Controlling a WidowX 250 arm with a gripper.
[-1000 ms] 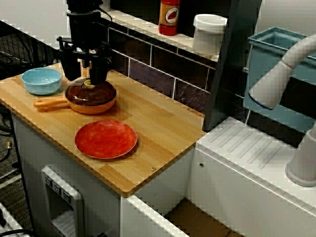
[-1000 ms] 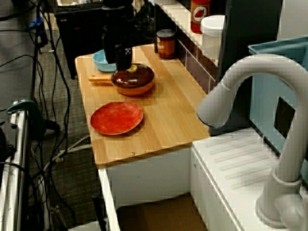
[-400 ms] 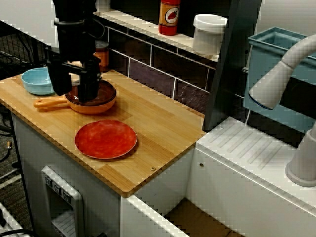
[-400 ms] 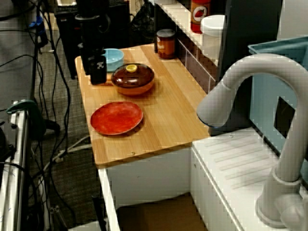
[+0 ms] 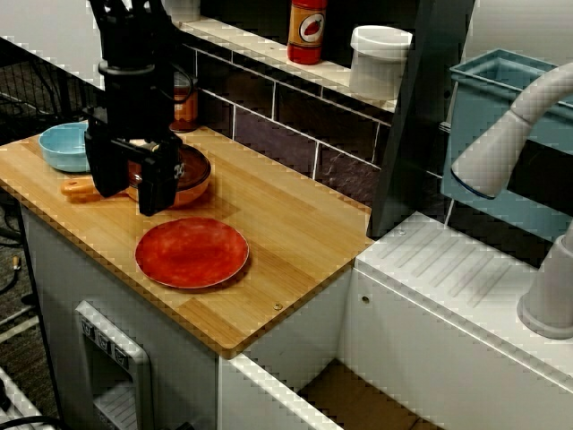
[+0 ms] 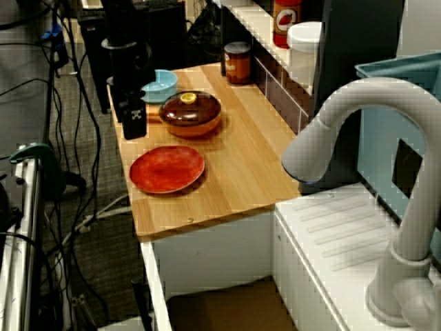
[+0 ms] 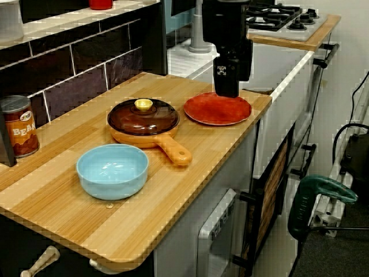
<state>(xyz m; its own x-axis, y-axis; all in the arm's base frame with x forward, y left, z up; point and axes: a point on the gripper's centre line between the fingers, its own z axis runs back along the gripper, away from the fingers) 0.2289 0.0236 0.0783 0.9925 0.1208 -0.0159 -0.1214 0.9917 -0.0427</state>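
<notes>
My black gripper (image 5: 131,184) hangs open and empty above the counter's front edge, in front of the orange pan (image 5: 192,177). The view from the sink end shows the gripper (image 6: 133,118) beside the pan's handle, left of the pan (image 6: 191,116). A dark brown lid with a yellow knob (image 7: 143,104) sits on the pan (image 7: 144,124), and the handle (image 7: 176,151) points to the front edge. A red plate (image 5: 192,252) lies just right of the gripper. From the counter's far end, the gripper (image 7: 226,81) stands over the near rim of the plate (image 7: 218,108).
A light blue bowl (image 7: 112,170) sits left of the pan. A bean can (image 7: 18,127) stands at the tiled back wall. The ledge holds a red bottle (image 5: 307,31) and a white tub (image 5: 380,61). A grey faucet (image 6: 344,124) rises over the sink's drainboard (image 5: 448,269).
The gripper has left the lid's knob, moving toward the counter's front edge and the plate. The lid stays on the pan.
</notes>
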